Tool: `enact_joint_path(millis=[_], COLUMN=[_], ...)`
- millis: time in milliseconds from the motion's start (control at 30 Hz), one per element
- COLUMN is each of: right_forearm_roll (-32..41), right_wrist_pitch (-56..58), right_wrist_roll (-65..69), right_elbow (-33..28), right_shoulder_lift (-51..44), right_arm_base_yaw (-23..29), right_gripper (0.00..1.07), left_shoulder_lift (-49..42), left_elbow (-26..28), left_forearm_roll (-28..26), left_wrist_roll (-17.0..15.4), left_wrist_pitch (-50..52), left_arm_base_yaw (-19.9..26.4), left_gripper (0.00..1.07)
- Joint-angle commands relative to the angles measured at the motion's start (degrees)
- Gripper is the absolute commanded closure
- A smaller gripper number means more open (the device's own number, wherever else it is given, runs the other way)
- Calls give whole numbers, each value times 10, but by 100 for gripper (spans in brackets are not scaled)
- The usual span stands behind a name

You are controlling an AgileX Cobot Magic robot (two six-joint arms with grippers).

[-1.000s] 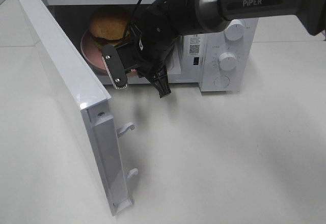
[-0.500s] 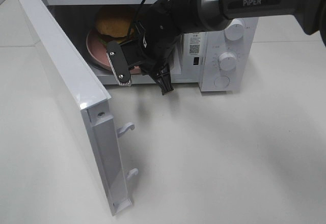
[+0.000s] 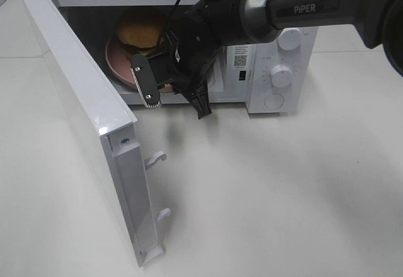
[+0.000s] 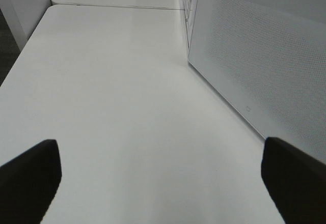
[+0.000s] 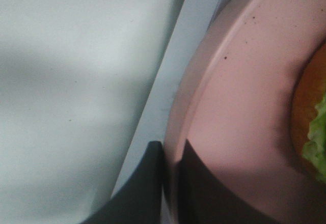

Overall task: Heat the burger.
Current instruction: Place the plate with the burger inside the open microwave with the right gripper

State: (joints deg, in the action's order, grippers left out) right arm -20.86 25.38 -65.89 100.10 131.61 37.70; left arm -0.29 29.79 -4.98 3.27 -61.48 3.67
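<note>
The right gripper's (image 5: 170, 186) two dark fingers (image 5: 145, 183) are nearly closed, pinching the near rim of the round pink speckled plate (image 5: 239, 107), one finger above it and one below. The burger (image 3: 141, 30), with a domed golden-brown bun and green lettuce, sits on that plate, inward from the fingers and deeper in the cavity of the white boxy microwave (image 3: 283, 94). Whether the plate rests on the cavity floor cannot be told.

The hinged white microwave door (image 3: 82, 94) stands wide open. The left gripper (image 4: 160, 152) is spread wide and holds nothing. It hovers over the white tabletop (image 4: 117, 96), near the door's outer face.

Judgement: the right arm's retreat runs straight back through the opening, away from the burger. The left arm is better placed to close the door.
</note>
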Motion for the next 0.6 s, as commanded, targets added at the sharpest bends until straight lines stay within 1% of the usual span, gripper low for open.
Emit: enact_joint_path(millis=[33, 133, 600], right_forearm_roll=[4, 5, 11], right_wrist_pitch=[-28, -27, -27], right_wrist_roll=[-2, -4, -6], right_elbow=[21, 30, 34], right_shoulder_lift=[-2, -2, 11], right_arm_base_yaw=[1, 1, -1], right_gripper=[107, 107, 107], left_shoulder_lift=[-8, -8, -8], left_elbow=[-2, -2, -2], left_forearm_roll=[-3, -3, -3], left_wrist_roll=[-3, -3, -3], left_wrist_pitch=[1, 1, 1], left_arm_base_yaw=[1, 1, 1], left_gripper=[7, 7, 7])
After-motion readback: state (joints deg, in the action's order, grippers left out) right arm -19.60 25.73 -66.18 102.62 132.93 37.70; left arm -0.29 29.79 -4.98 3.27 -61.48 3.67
